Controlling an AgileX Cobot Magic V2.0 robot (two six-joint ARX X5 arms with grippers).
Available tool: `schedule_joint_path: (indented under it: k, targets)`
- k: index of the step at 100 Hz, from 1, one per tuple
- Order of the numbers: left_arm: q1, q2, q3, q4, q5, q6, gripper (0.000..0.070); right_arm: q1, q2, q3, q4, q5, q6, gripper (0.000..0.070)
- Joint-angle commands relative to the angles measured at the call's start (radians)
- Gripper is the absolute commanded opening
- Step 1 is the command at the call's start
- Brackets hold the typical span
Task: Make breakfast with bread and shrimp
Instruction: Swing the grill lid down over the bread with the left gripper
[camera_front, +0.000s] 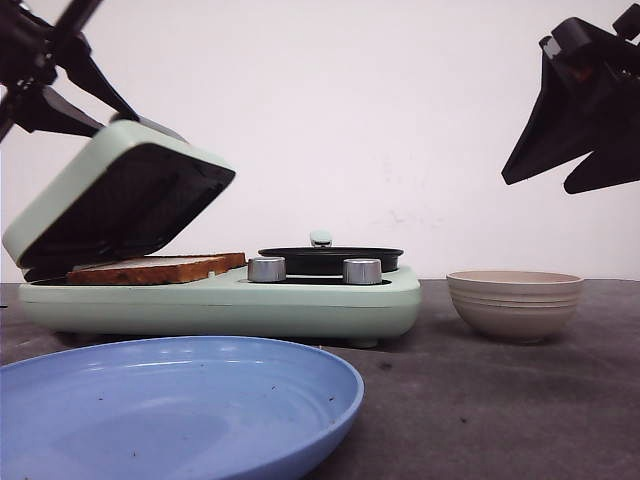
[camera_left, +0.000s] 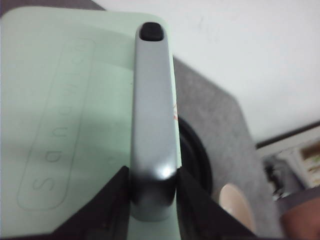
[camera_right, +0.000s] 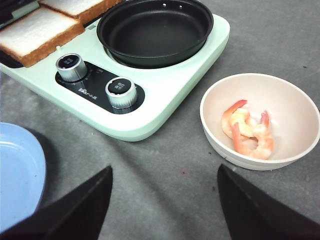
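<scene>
So the mint-green breakfast maker (camera_front: 225, 300) sits on the grey table (camera_front: 480, 390) toward its left side, and its lid (camera_front: 115, 195) is propped up at a tilt, roughly half open. The left gripper (camera_left: 152, 192) has its black fingers (camera_left: 112, 200) clamped on either side of the lid's silver handle (camera_left: 152, 125), pinching it near one end, so the jaws are closed down to the handle's width. From the wrist camera there's faint embossed lettering on top of the lid, turned sideways, and it seems to read "Sandwich".

The bread (camera_right: 42, 32) is lying flat on the grill plate under the raised lid, two slices side by side, pale crumb with brown crust. Right beside it on the same appliance is the round black pan (camera_right: 155, 30), and in front of that two silver knobs (camera_right: 120, 91).

The right gripper (camera_right: 165, 205) hangs in the air over the right part of the table, jaws spread wide, gripping nothing. Below it is a beige bowl (camera_right: 260, 120) with shrimp (camera_right: 247, 130) curled inside, just beside the appliance's right end. A blue plate (camera_front: 170, 410) sits at the front edge of the table, left of centre.
</scene>
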Motion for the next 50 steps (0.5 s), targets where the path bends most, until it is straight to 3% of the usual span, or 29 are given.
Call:
schedule_joint_path:
  k: [1, 34, 50]
  targets:
    - [-0.012, 0.037, 0.003, -0.05, -0.076, 0.071, 0.001, 0.006, 0.005, 0.0, 0.013, -0.001, 0.011, 0.0409]
    - [-0.16, 0.105, 0.003, -0.117, -0.189, 0.195, 0.001, 0.006, 0.005, 0.0, 0.007, -0.001, 0.011, 0.0409]
    - [-0.199, 0.141, 0.003, -0.122, -0.219, 0.207, 0.001, 0.006, 0.005, 0.0, 0.002, 0.0, 0.011, 0.0409]
